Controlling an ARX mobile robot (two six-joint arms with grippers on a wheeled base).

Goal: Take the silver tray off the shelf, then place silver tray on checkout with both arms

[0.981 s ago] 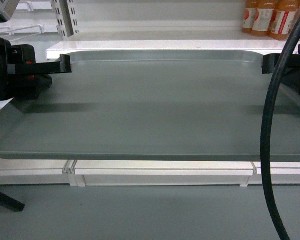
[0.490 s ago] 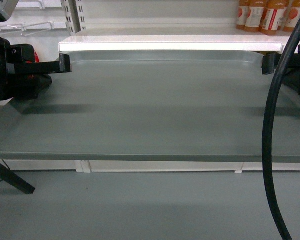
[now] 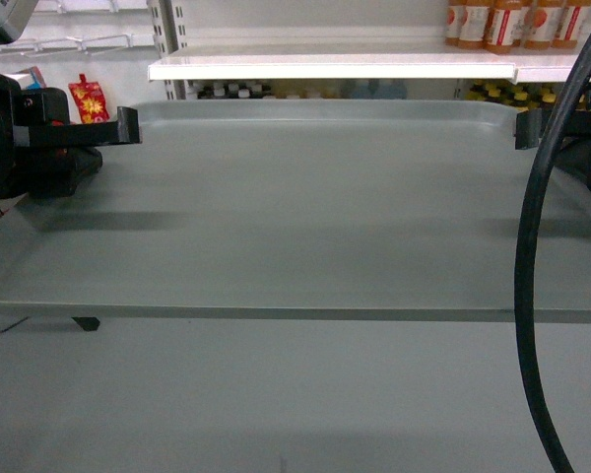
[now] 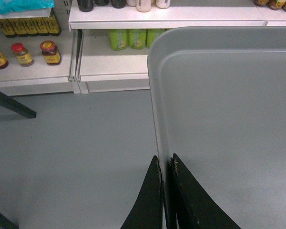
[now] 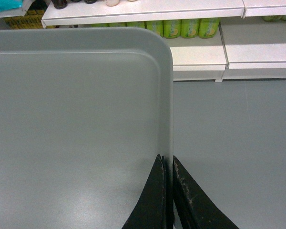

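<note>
The silver tray (image 3: 305, 217) hangs level in the air in front of the shelf (image 3: 325, 69), held by both arms and apart from the shelf's white board. My left gripper (image 3: 128, 126) is shut on the tray's left rim, and the wrist view shows its fingers (image 4: 164, 160) pinching that rim of the tray (image 4: 229, 119). On the opposite side my right gripper (image 3: 525, 126) is shut on the right rim, its fingers (image 5: 168, 158) clamped on the edge of the tray (image 5: 76, 124). The checkout is out of view.
Orange bottles (image 3: 507, 22) stand on a higher shelf and a red packet (image 3: 89, 99) sits at the back left. A thick black cable (image 3: 532, 296) crosses the right. Green bottles (image 4: 131, 38) and jars (image 4: 21, 52) fill low shelves. Grey floor (image 3: 276, 394) lies below.
In the head view the shelf board has slid up and to the right. The lower white boards under the tray's front edge no longer show. Tray and grippers keep their places.
</note>
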